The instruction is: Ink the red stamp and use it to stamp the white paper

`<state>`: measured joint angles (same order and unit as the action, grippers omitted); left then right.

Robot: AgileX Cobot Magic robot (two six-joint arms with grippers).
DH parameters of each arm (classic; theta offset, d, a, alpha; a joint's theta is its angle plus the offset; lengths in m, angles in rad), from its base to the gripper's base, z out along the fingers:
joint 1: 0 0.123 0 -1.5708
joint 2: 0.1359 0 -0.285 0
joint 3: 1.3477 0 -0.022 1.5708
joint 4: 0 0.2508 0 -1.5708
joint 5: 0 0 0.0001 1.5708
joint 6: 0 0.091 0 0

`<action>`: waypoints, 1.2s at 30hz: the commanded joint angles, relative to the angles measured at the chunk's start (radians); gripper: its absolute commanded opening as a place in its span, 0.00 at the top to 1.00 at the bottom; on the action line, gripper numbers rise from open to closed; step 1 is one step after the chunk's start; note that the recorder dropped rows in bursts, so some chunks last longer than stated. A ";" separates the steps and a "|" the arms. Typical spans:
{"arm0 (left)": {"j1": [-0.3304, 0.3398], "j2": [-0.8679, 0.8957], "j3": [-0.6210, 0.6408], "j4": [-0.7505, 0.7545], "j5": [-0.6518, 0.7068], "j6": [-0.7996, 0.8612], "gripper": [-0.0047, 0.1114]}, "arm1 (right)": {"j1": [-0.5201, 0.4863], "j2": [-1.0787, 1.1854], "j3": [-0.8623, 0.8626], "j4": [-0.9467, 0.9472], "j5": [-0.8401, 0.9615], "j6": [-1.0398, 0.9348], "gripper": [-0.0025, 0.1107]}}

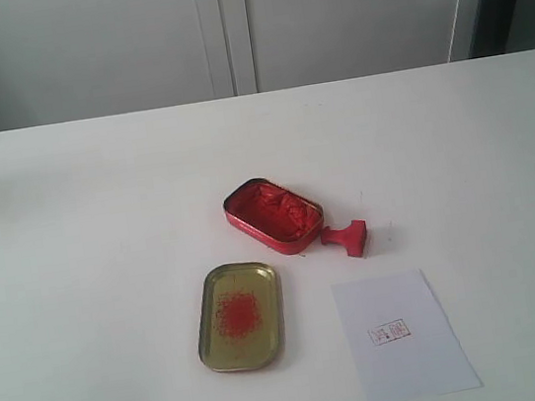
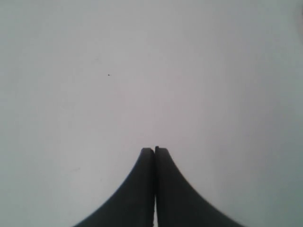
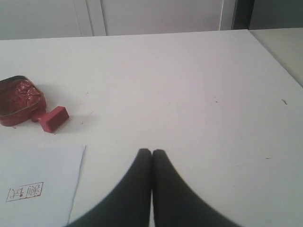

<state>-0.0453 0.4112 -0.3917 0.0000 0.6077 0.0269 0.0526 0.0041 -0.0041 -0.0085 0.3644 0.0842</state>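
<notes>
The red stamp [image 1: 347, 237] lies on its side on the table, its handle touching the red ink tin [image 1: 273, 215]; it also shows in the right wrist view as the red stamp [image 3: 51, 118]. The white paper [image 1: 402, 336] lies in front of it and bears a small red square print [image 1: 388, 332]; the right wrist view shows the paper [image 3: 40, 187] too. My right gripper [image 3: 152, 151] is shut and empty, well apart from the stamp. My left gripper [image 2: 154, 149] is shut over bare tabletop. Neither gripper appears in the exterior view.
A gold tin lid [image 1: 241, 316] with a red smudge lies left of the paper. The ink tin [image 3: 19, 101] holds lumpy red paste. The white table's far edge [image 1: 253, 95] meets pale cabinet doors behind.
</notes>
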 commanded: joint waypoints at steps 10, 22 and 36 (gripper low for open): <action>0.002 -0.170 0.036 0.027 -0.043 0.002 0.96 | -0.006 -0.004 0.004 -0.008 -0.014 -0.001 0.98; 0.002 -0.306 0.225 0.028 -0.220 -0.027 0.96 | -0.006 -0.004 0.004 -0.008 -0.014 -0.001 0.98; 0.002 -0.411 0.378 0.028 -0.239 -0.027 0.96 | -0.006 -0.004 0.004 -0.008 -0.014 -0.001 0.98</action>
<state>-0.0453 0.0045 -0.0269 0.0272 0.3861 0.0096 0.0526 0.0041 -0.0041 -0.0085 0.3644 0.0842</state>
